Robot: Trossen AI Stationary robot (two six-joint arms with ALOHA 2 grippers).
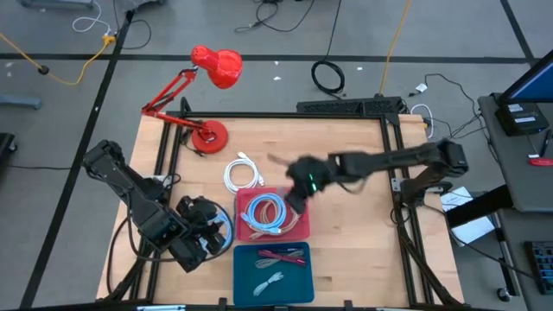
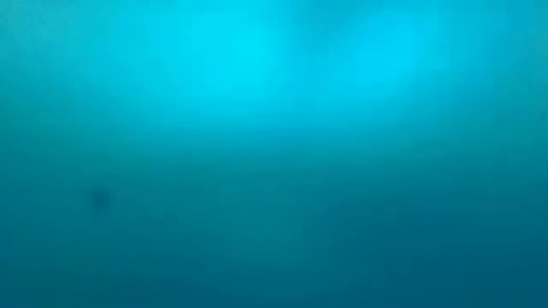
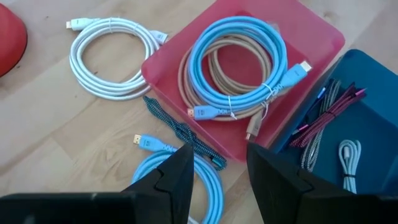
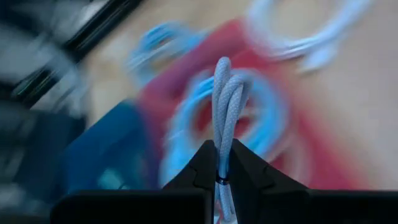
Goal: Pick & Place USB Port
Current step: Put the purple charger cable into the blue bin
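Observation:
My right gripper [image 1: 291, 204] hangs above the red bin [image 1: 302, 231], shut on a pale grey braided cable [image 4: 227, 93]. The cable's USB plugs are out of view. In the red bin lie a light blue cable coil [image 3: 239, 62] and a beige cable [image 3: 214, 71]. My left gripper [image 3: 221, 168] stands open at the table's near left, over another blue coil [image 3: 158, 163] and a dark teal braided cable [image 3: 180, 134], touching neither. A white coil [image 3: 112, 56] lies on the table beyond. The low view shows only a blue blur. My right gripper pinches a doubled-over bend of the grey cable [image 4: 222, 140] between its two fingertips. The two strands run side by side and their loop sticks out past the fingertips. The cable is lifted clear of the bin; the rest of it is hidden behind the fingers.
A blue bin [image 1: 302, 294] with dark red cables [image 3: 329, 112] and a white cable [image 3: 351, 158] stands just near of the red bin. A red desk lamp [image 1: 207, 95] stands at the table's far left corner. The table's right half is bare wood [image 1: 354, 250].

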